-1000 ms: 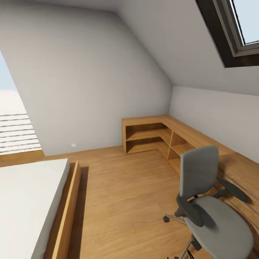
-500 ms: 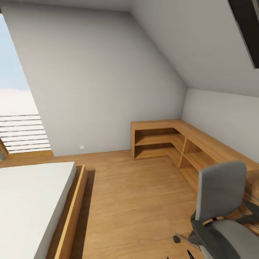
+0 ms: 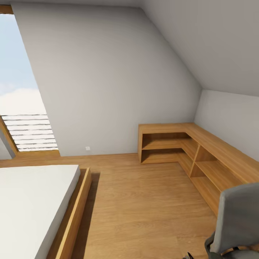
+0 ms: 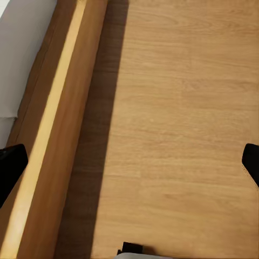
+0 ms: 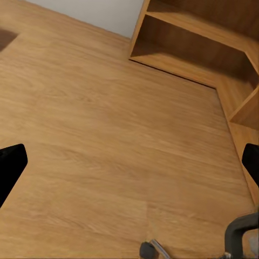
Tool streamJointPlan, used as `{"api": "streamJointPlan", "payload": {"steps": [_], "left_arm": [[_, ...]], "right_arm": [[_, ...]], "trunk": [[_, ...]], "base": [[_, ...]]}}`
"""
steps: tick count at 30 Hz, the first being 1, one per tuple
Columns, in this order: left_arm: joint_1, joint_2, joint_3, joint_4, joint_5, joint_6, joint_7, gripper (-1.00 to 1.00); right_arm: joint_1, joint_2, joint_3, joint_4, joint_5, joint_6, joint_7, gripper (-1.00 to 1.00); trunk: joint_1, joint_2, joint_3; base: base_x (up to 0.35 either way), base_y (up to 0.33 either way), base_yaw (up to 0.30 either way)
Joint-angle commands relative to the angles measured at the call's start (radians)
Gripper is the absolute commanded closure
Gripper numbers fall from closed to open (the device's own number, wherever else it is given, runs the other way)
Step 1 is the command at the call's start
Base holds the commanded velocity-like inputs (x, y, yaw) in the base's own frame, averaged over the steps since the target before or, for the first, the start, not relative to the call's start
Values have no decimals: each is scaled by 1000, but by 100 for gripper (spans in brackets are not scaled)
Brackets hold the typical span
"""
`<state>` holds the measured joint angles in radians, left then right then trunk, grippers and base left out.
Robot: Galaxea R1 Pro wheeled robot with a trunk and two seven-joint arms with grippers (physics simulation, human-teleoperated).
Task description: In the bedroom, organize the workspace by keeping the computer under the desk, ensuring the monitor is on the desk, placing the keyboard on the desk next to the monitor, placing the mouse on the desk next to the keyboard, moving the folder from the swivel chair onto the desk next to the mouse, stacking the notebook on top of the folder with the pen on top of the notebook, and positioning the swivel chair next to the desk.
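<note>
Swivel chair (image 3: 237, 223) sits at the lower right corner of our head view, cut off by the frame: we see its grey back and a bit of black armrest, while the seat and base are out of sight there. In our right wrist view a dark armrest curve and one castor with a chrome leg (image 5: 148, 249) poke in at the edge, too little to tell how the chair is turned.

Just beyond the chair, the low wooden open shelving (image 3: 187, 147) runs along the right wall and turns the corner under the sloped ceiling (image 3: 208, 43); its shelves look bare. The chair stands near its long run, with only a narrow strip of floor between.

The light wood floor (image 3: 144, 201) lies open through the middle of the bedroom. To our left the bed (image 3: 32, 201), with its white mattress and raised wooden side rail (image 4: 51, 145), bounds that lane, and a tall window (image 3: 21, 93) stands behind it.

Our left gripper (image 4: 129, 162) shows two dark fingertips (image 4: 11, 164) spread wide over the floor beside the rail, holding nothing. Our right gripper (image 5: 129, 162) is likewise parted and unloaded, its fingertips (image 5: 11, 162) at the frame edges.
</note>
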<state>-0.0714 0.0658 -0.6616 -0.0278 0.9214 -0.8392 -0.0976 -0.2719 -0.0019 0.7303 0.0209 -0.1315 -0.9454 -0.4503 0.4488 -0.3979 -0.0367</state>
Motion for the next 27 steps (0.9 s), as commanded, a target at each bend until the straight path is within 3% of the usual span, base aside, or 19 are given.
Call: {"api": "streamJointPlan", "payload": {"steps": [1,27], "left_arm": [[-1,0,-1,0,11,-1,-10,-100],[-1,0,0,0,13,-1,-8,-100]], "right_arm": [[-1,0,9,2,-10,-4,1,-100],[-1,0,10,2,-8,2,1,-100]], "trunk": [[1,-2,-2],[1,-2,-2]], "base": [[329,-31,15],[329,-4,2]]}}
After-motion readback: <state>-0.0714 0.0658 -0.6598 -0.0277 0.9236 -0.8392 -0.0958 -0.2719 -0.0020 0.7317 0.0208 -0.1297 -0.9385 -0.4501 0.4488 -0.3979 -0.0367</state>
